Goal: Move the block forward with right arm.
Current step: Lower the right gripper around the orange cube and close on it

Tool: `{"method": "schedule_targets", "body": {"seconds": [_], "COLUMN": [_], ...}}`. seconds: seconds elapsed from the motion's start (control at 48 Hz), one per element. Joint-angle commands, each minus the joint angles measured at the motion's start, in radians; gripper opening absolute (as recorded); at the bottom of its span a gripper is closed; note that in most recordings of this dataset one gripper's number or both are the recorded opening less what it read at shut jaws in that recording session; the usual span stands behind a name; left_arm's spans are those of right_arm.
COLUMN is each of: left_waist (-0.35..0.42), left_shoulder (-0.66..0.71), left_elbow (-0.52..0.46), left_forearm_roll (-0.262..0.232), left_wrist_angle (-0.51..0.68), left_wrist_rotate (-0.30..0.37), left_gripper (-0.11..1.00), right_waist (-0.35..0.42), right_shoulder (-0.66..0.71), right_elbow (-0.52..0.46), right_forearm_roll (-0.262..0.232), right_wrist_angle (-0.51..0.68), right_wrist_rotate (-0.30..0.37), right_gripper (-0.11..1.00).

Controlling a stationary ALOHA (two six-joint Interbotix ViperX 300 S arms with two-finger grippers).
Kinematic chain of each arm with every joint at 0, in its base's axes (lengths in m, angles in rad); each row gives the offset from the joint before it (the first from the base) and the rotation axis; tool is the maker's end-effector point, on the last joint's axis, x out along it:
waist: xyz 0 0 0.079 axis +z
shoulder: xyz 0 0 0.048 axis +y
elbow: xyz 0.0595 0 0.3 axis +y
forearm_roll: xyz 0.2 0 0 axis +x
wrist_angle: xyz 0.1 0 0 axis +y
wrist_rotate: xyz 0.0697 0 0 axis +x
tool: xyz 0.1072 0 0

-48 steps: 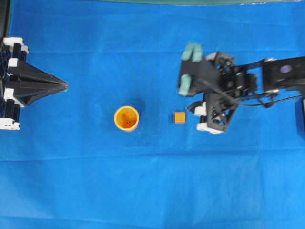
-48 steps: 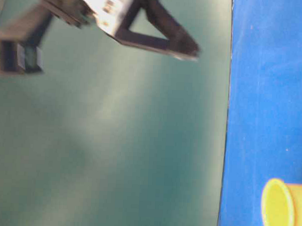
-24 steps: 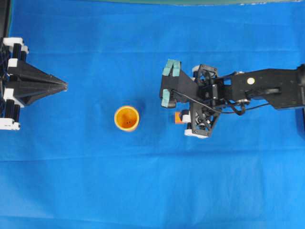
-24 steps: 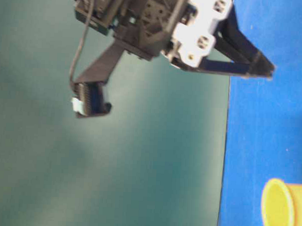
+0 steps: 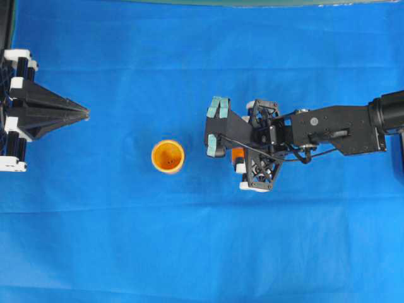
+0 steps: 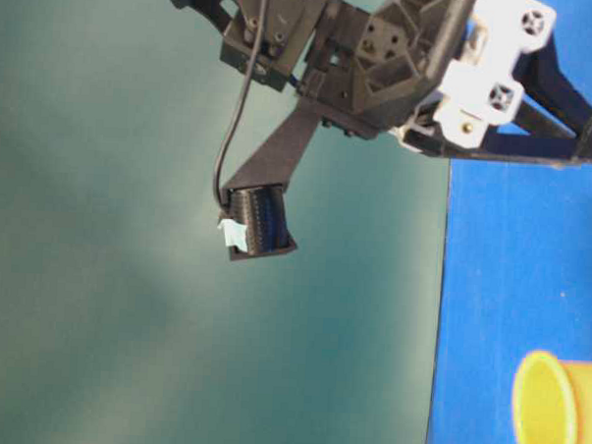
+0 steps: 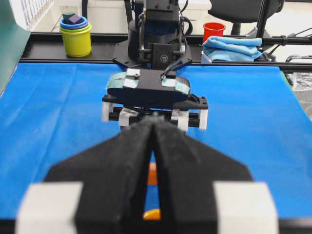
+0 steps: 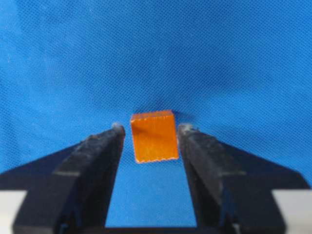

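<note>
The block point(image 8: 153, 136), a tiny orange cube, rests on the blue cloth between my right gripper's point(image 8: 151, 129) black fingertips point(image 8: 115, 134), with a thin gap on each side. The jaws are open. From overhead the right gripper point(image 5: 238, 158) points down over the block point(image 5: 237, 153), whose frame and teal pads hide most of it. The block point(image 7: 152, 174) also shows in the left wrist view. My left gripper point(image 5: 86, 113) sits shut at the far left edge, its tips point(image 7: 154, 118) together and empty.
A round orange cup point(image 5: 168, 156) stands upright to the left of the block, about a hand's width away. Beyond the cloth's far edge, the left wrist view shows stacked cups point(image 7: 75, 34), a red cup point(image 7: 213, 30) and a blue towel point(image 7: 234, 46).
The right arm has swung left and come down, so its open jaws now straddle the block. The block, the cup and the left arm have not moved.
</note>
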Motion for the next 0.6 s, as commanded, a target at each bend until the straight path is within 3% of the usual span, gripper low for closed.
{"method": "schedule_targets", "body": {"seconds": [0.0,0.583], "left_waist": [0.0,0.002], "left_shoulder": [0.005,0.003], "left_elbow": [-0.037,-0.037], "left_forearm_roll": [0.002,0.002], "left_wrist_angle": [-0.006,-0.006], "left_wrist_rotate": [0.0,0.0], "left_gripper": [0.01,0.01], "right_waist": [0.002,0.002], "right_shoulder": [-0.009,0.044], "right_elbow": [-0.023,-0.009], "right_forearm_roll": [0.002,0.0], "right_wrist_angle": [-0.006,-0.048], "right_wrist_rotate": [-0.002,-0.003], "right_gripper": [0.58,0.6]}}
